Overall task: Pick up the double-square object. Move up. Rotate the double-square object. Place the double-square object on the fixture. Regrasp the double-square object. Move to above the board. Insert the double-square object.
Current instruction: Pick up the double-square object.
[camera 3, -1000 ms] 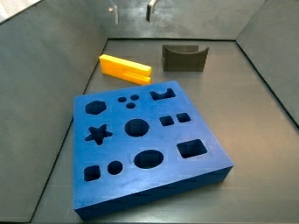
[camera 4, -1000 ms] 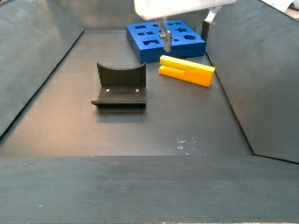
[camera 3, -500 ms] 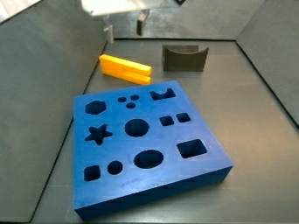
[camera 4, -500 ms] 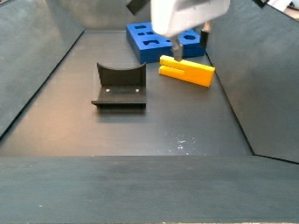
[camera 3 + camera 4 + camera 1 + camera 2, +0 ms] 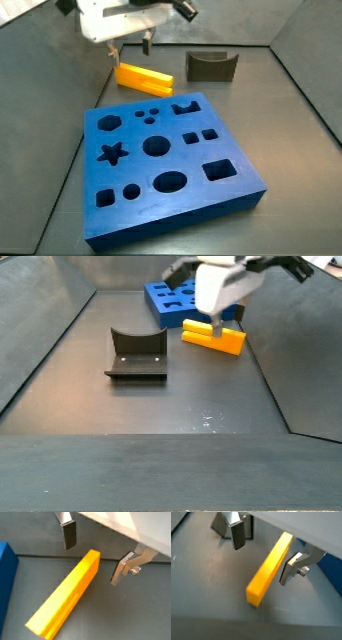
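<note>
no readable text, labels or numbers

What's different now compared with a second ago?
The gripper has come down from high above to just over the double-square object, fingers open on either side of it, not yet holding it. The block, the fixture and the board lie where they were.

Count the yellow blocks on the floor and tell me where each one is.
1. The yellow block lies on the floor between the blue board and the back wall, left of the fixture. The gripper hovers open over it. None hidden, apparently.
</note>
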